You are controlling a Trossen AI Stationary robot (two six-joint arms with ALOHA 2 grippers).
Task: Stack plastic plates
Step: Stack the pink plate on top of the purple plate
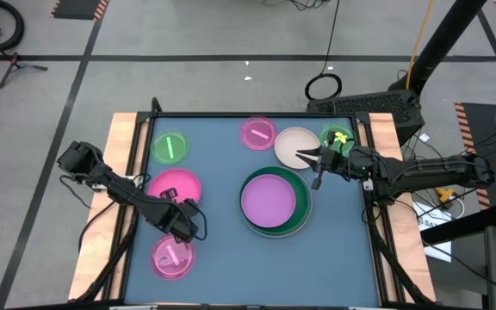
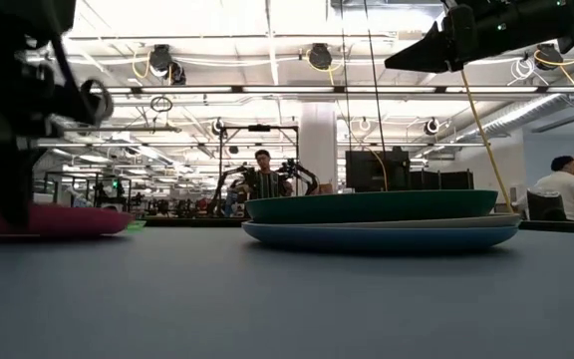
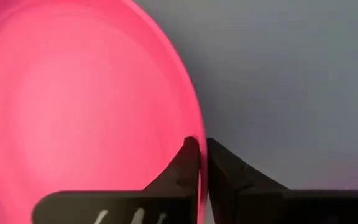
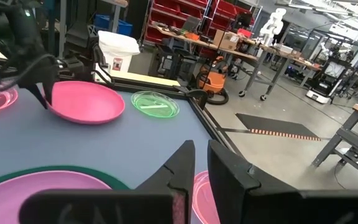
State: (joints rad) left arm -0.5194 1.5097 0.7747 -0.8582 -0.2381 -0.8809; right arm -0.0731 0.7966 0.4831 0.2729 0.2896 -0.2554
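Note:
A big pink plate (image 1: 173, 186) lies at the table's left. My left gripper (image 1: 184, 217) is shut on its near-right rim, which also shows in the right wrist view (image 4: 44, 94). At mid-table a lilac plate (image 1: 268, 198) sits in a dark green plate (image 1: 302, 207). That one rests on a white-grey and a blue plate (image 2: 377, 237). A cream plate (image 1: 293, 142) lies behind the stack. My right gripper (image 1: 313, 164) hovers shut high over the cream plate, holding nothing. My left gripper pinches the pink plate's rim (image 3: 199, 140) between its two fingers, one finger (image 3: 182, 165) over the plate's inner side and one (image 3: 225, 165) outside it. It comes from the table's left side, slanting down. The plate's body (image 2: 48, 219) lies low on the table.
Small translucent plates lie around. A green one (image 1: 170, 146) is far left, a pink one (image 1: 257, 133) far middle, a pink one (image 1: 172, 257) near left. A green one holding something yellow (image 1: 338, 138) is far right. Wooden rails (image 1: 123, 172) edge the blue table; people sit beyond.

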